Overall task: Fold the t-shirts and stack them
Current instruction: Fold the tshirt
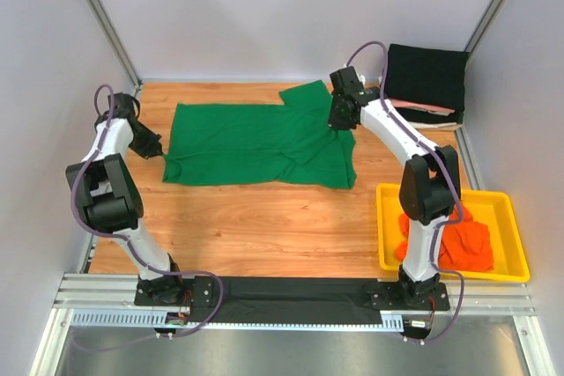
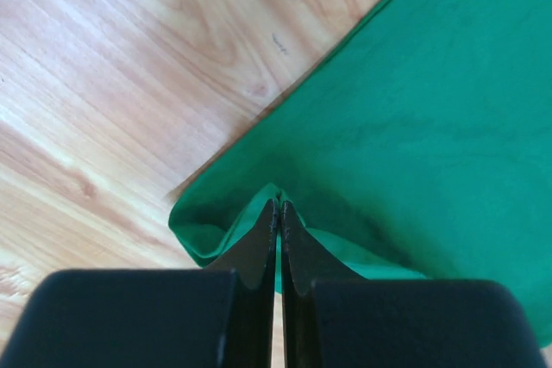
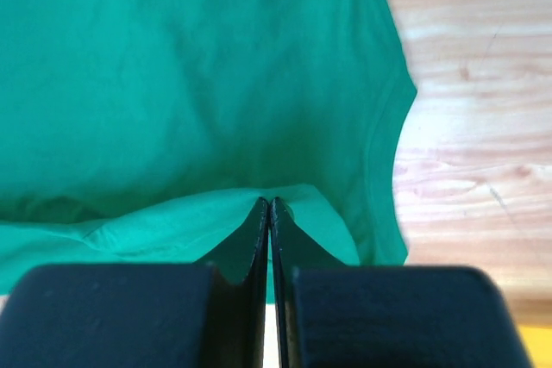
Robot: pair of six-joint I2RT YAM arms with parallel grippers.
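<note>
Your green t-shirt (image 1: 256,143) lies spread on the wooden table (image 1: 264,226), stretched between your two tools and rumpled toward the right one.

The left gripper (image 2: 279,204) is clamped on the shirt's left edge. Its jaws are squeezed together with a small peak of green cloth pinched at the tips. Ahead of it and to its right the shirt runs out flat, with bare wood to its left.

The right gripper (image 3: 269,202) is clenched too, with a folded flap of the same shirt nipped at its tips. The cloth spreads out ahead of it, and a curved hem falls away on its right, with wood beyond.

A black folded stack (image 1: 427,77) sits close by on the outer side of the right gripper. Back toward that arm's base is a yellow tray (image 1: 384,226) holding crumpled orange shirts (image 1: 467,248), well apart from the gripper.
</note>
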